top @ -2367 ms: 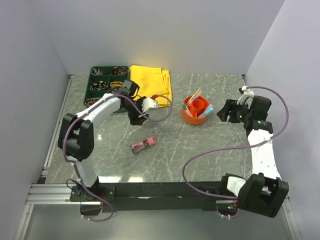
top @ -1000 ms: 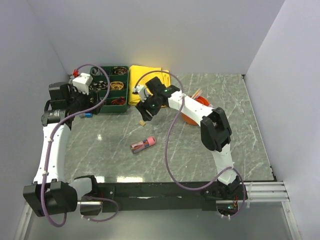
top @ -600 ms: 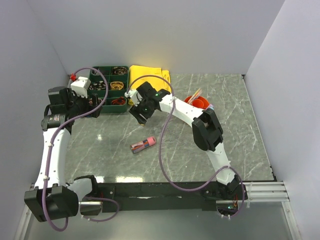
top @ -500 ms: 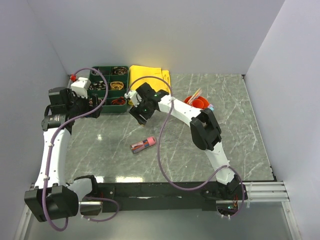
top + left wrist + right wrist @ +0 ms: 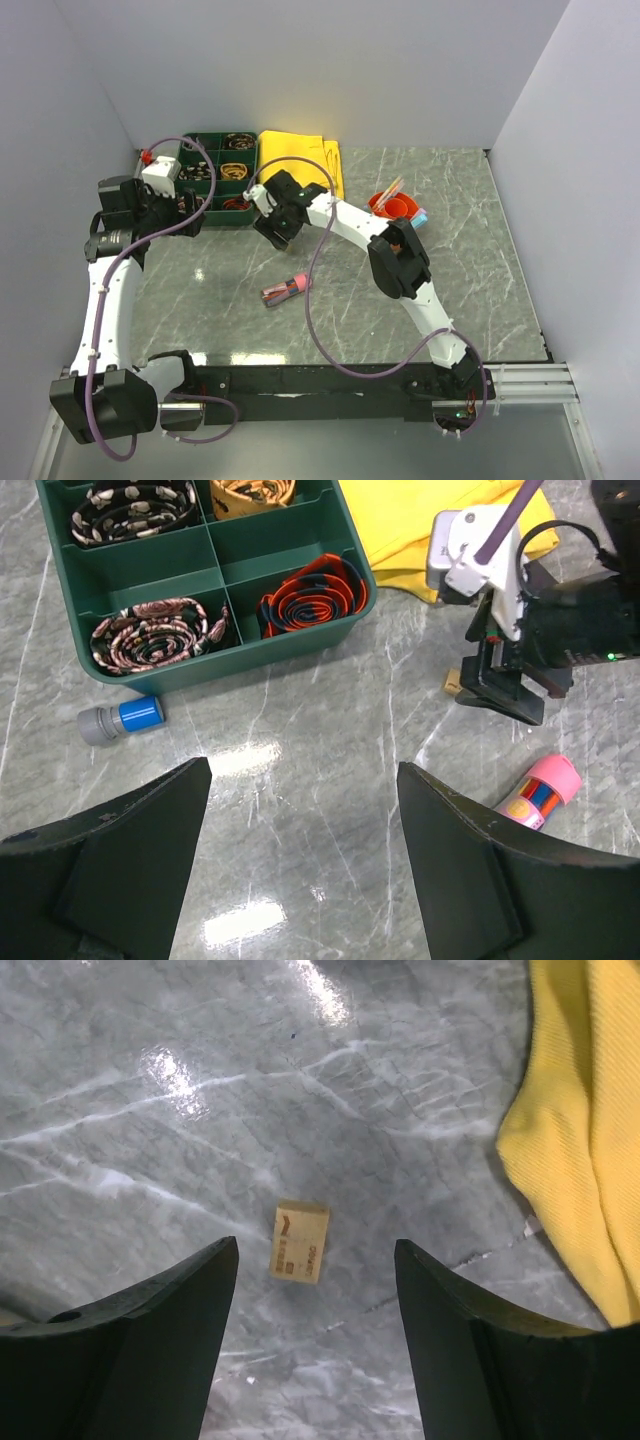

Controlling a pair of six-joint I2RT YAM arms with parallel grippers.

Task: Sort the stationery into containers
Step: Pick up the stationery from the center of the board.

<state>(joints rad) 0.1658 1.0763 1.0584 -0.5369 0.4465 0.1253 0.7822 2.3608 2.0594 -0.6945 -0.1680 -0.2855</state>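
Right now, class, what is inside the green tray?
The tray holds coiled bands: a red-and-dark coil, a pink coil, a black spotted coil. Two middle cells hold coils. From above, the left arm covers some left cells.

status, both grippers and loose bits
Left gripper open, near the green tray. Right gripper open over the tan eraser, not gripping. Pink-capped pencil tube and blue-capped piece loose on the table. Yellow cloth beside the eraser, not touching.

We've got a tan eraser [image 5: 300,1242] lying flat on the worktop, a pink-capped pencil tube near it, a blue stub [image 5: 122,718] just beside the green tray [image 5: 280,540], pens [image 5: 390,188] sticking out of the orange pot [image 5: 398,206]
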